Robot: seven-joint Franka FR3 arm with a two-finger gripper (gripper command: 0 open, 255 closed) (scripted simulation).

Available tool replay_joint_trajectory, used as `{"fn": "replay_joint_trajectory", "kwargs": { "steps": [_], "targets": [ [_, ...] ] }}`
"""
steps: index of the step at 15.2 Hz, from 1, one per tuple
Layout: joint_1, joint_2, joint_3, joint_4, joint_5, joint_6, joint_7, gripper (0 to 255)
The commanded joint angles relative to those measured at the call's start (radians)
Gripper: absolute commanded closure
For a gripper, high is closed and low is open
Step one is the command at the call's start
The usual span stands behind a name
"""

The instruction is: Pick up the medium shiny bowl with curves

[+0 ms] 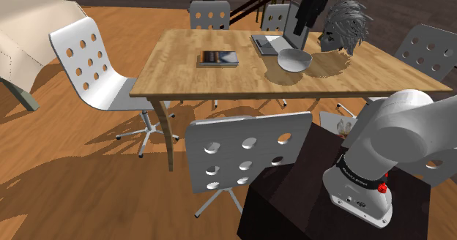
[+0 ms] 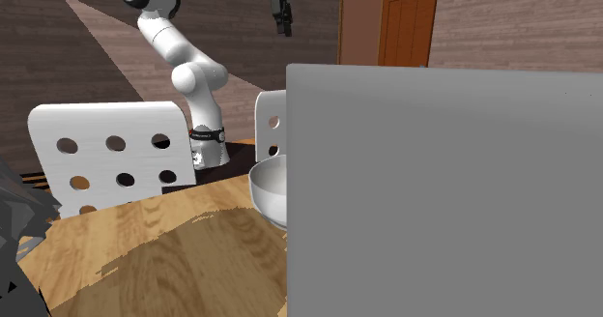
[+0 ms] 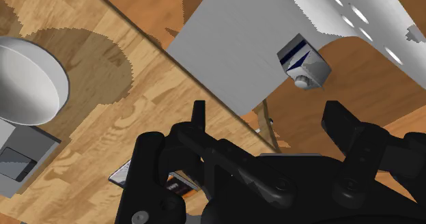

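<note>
Amid white chairs (image 1: 108, 85), wooden table (image 1: 183, 63) holds bowl (image 1: 295, 58).

Light in the shoulder view was even and rather warm, coming from above. The white chairs (image 1: 88, 59) threw hard-edged shadows over the wood floor (image 1: 66, 180), toward that view's lower left. On the table (image 1: 183, 59) a dark patch lay around the bowl (image 1: 295, 58) — its outline jagged and stair-stepped. The second exterior view was dimmer: a pale wedge of light slanted across the dark wall (image 2: 58, 64), and the big grey panel (image 2: 445, 189) was shaded one flat tone. In the wrist view the tabletop carried saw-toothed shadow lobes, and the gripper (image 3: 267, 113) read as near-solid black — only faint grey highlights picked out its edges.
</note>
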Motion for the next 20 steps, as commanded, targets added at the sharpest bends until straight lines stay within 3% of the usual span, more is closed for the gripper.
{"fn": "replay_joint_trajectory", "kwargs": {
  "steps": [1,11,20],
  "targets": [
    [0.0,0.0,0.0,0.0,0.0,0.0,0.0,0],
    [-0.056,0.153,-0.157,-0.087,-0.096,0.253,-0.149,0],
    [-0.086,0.388,-0.303,-0.058,-0.125,0.478,-0.288,0]
  ]
}}
